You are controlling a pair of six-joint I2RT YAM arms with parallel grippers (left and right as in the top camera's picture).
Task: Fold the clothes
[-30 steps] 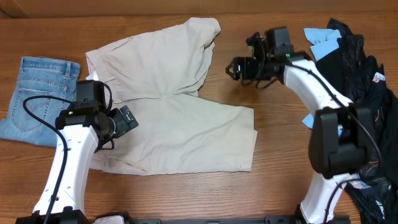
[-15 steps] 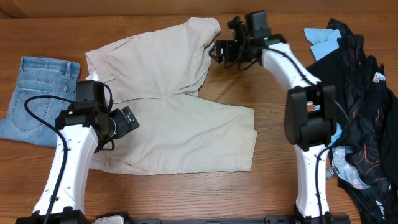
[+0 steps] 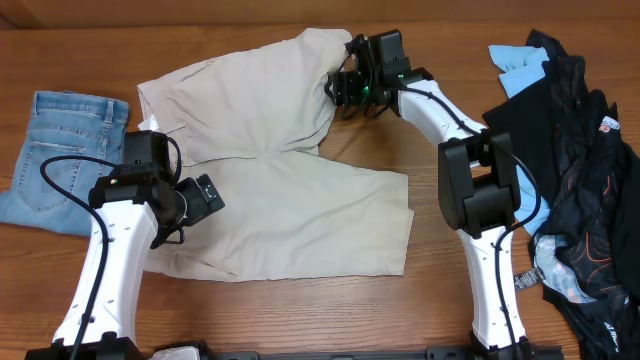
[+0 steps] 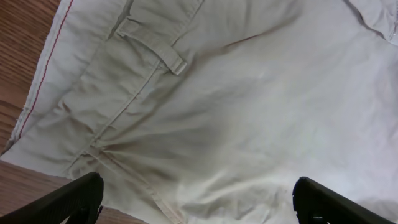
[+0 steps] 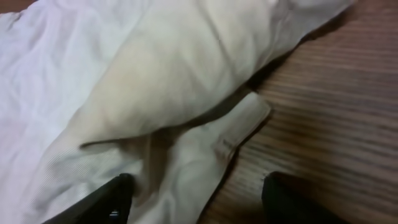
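Observation:
The clothes, a pair of large beige shorts (image 3: pixel 270 170), lie spread flat mid-table, one leg bunched at the far right corner. My left gripper (image 3: pixel 207 196) hovers over their left side near the waistband. In the left wrist view it (image 4: pixel 196 205) stands wide open above a belt loop (image 4: pixel 152 50) and wrinkled cloth, holding nothing. My right gripper (image 3: pixel 343 88) is at the bunched far corner. In the right wrist view it (image 5: pixel 199 202) straddles the cloth's edge (image 5: pixel 239 127), its jaws still apart, one finger (image 5: pixel 106 202) over fabric and the other (image 5: pixel 298 199) over bare wood.
Small light-blue denim shorts (image 3: pixel 60 160) lie at the left edge of the table. A heap of black and sky-blue garments (image 3: pixel 570 150) fills the right side. Bare wood shows between the beige shorts and the heap.
My right arm has swung left from near the heap to the shorts' far right corner, and its jaws have narrowed. The left arm and the shorts have not moved.

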